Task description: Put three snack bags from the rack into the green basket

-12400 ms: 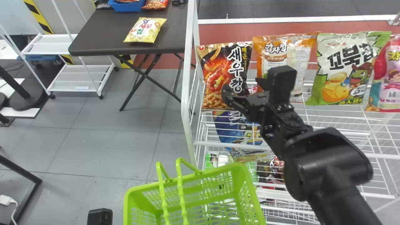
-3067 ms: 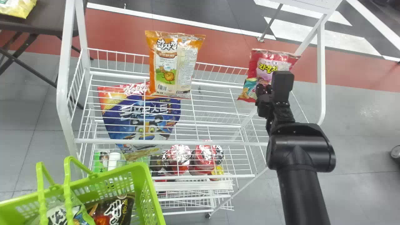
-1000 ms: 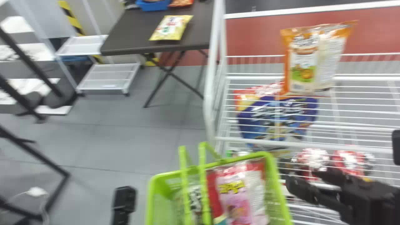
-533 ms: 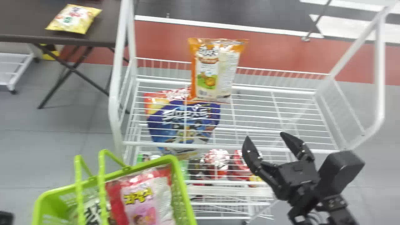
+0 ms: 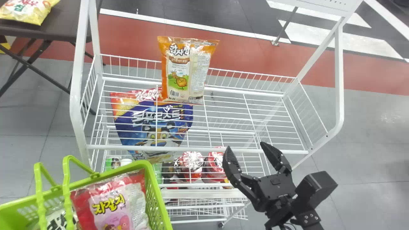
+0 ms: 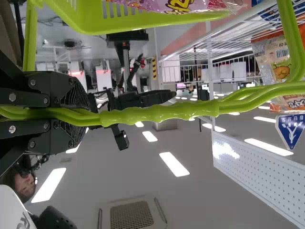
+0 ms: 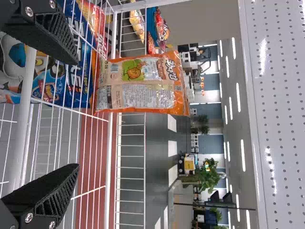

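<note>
In the head view the green basket (image 5: 156, 195) holds a pink snack bag (image 5: 110, 204) on top and a green-and-white bag (image 5: 59, 218) beside it. One orange snack bag (image 5: 188, 70) stands upright at the back of the rack (image 5: 271, 92); it also shows in the right wrist view (image 7: 143, 86). My right gripper (image 5: 246, 146) is at the rack's front edge, its fingers apart with nothing between them; in its wrist view the right gripper (image 7: 71, 114) stands open short of the orange bag. In the left wrist view my left gripper (image 6: 71, 113) is shut on the basket handles (image 6: 162, 112).
Below the top shelf lie a blue cereal bag (image 5: 156, 124) and several red-lidded cups (image 5: 191, 163). The rack's white posts (image 5: 76, 95) (image 5: 339, 76) stand at both sides. A dark table (image 5: 64, 28) with a yellow bag (image 5: 25, 11) is at the back left.
The pink bag has gone from the rack's right side into the basket. Earlier, the black and green bags left the rack too. The right gripper has moved back right from the basket; the head view has swung right.
</note>
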